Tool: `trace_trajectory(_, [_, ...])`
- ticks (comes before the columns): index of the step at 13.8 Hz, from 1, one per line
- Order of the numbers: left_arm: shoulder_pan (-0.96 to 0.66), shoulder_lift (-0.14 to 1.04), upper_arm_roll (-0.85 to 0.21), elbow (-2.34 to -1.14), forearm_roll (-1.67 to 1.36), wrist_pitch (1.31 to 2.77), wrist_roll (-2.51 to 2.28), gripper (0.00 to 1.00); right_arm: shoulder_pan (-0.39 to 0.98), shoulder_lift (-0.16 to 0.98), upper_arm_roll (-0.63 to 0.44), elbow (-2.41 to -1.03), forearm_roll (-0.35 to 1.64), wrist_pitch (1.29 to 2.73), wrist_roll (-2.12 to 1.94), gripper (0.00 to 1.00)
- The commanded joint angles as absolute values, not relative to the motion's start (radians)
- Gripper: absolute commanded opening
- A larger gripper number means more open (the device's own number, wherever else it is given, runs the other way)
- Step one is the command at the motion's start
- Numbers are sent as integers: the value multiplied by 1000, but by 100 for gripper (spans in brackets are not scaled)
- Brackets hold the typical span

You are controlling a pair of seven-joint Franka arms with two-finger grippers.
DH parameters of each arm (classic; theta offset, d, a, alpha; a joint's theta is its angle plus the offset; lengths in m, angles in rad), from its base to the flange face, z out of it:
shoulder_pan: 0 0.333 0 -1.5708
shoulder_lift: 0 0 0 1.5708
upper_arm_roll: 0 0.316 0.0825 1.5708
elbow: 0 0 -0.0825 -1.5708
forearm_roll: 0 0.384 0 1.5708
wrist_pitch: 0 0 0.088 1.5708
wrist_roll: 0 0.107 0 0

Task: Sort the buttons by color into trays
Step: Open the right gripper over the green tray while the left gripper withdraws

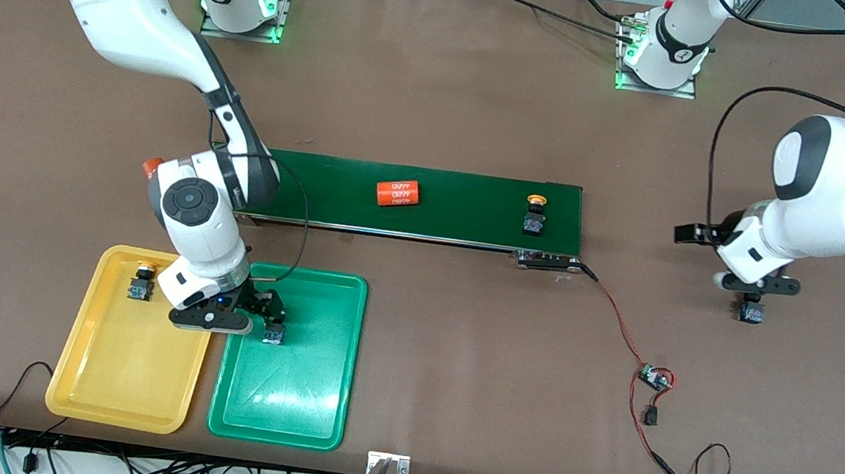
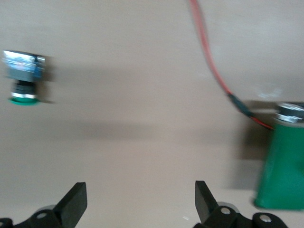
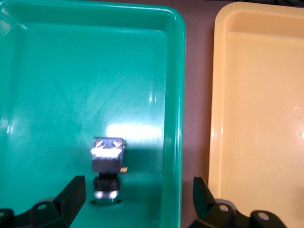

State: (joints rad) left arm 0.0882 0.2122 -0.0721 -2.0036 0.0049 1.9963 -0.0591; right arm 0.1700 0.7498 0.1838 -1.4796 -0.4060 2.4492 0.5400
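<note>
Sorted so far, you have two: one yellow-capped push-button switch (image 1: 142, 281) lying in the shallow yellow plastic tray (image 1: 123, 386), near its corner toward the conveyor, and one push-button switch with a black-and-blue body (image 3: 108, 167) lying in the matching green plastic tray (image 3: 57, 71), close to the rim that faces the yellow tray. Left to sort, by my judgement, you have two: a yellow-capped switch (image 1: 535, 216) on the long dark green conveyor belt (image 1: 459, 193), and a green-capped switch (image 2: 22, 78) on the bare table (image 1: 455, 368) toward the left arm's end. An orange cylinder (image 1: 398, 193) also rides the belt. Your right gripper (image 3: 137, 199) hangs over the green tray, fingers spread, holding nothing. Your left gripper (image 2: 141, 202) hangs over the bare table near the green-capped switch, spread and empty.
</note>
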Motion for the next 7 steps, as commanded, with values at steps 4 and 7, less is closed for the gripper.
trace_trajectory(4, [152, 330, -38, -1994, 167, 2160, 64, 100, 160, 608, 270, -1540, -285, 2179, 575, 100])
trace_trajectory(7, [234, 415, -38, -1996, 160, 2279, 179, 100, 144, 552, 302, -1546, -264, 2059, 598, 100])
